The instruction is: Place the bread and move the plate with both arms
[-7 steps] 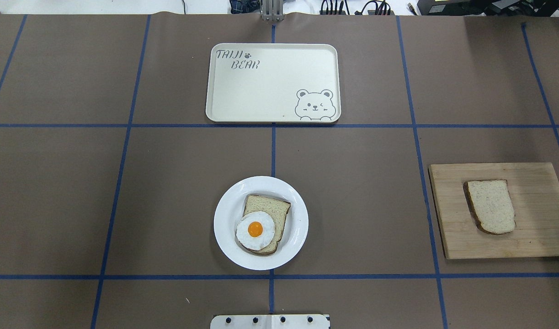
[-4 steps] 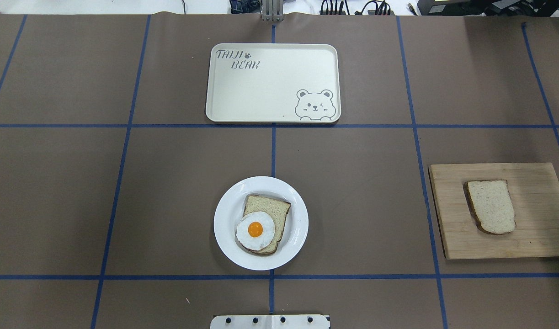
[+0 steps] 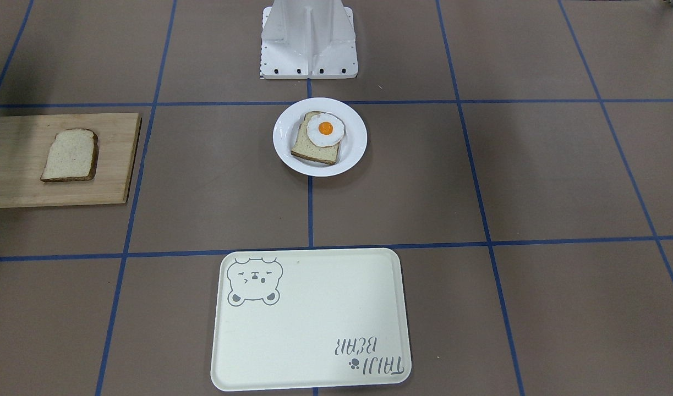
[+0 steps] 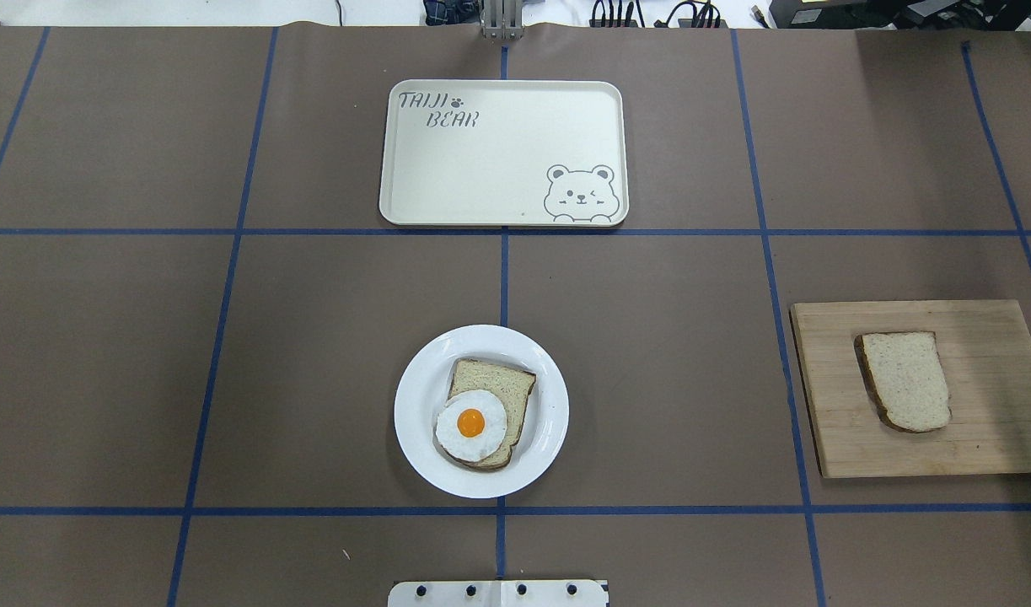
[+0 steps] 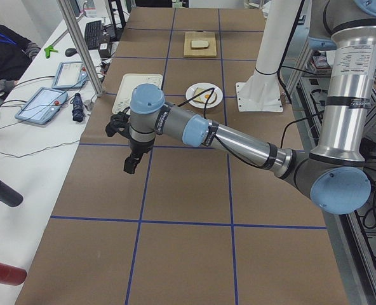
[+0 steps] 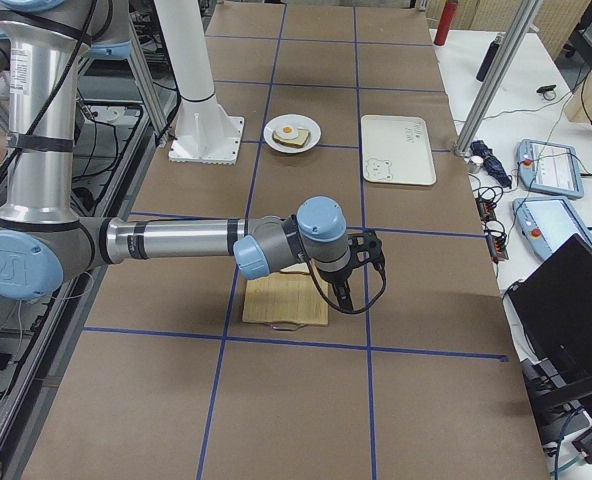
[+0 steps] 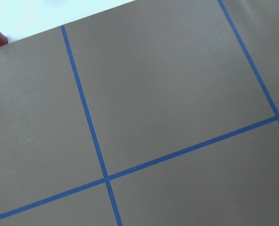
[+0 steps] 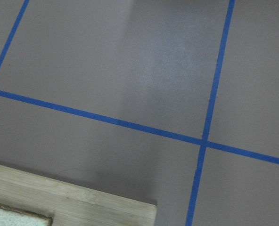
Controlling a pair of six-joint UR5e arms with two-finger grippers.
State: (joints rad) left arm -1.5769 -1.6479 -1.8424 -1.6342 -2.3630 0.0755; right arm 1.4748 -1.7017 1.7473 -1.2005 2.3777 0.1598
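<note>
Your round glossy white plate (image 4: 414, 396) carries a white fried egg (image 4: 471, 426) with orange yolk. The bare bread slice (image 4: 907, 381) is pale, speckled, dark-brown-crusted, on a tan wooden board (image 4: 987, 430). You see grey bear print on the cream rectangular tray (image 4: 481, 169); blue tape lines (image 4: 144, 230) cross the brown table (image 4: 102, 379).

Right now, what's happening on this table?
Neither arm holds anything. The bread lies bare on the wooden board, and the right gripper hangs by that board's edge. The plate, carrying a slice topped with a fried egg, sits mid-table, apart from the tray. The left gripper hangs over bare table, away from all of it. I cannot tell whether either gripper is open.
</note>
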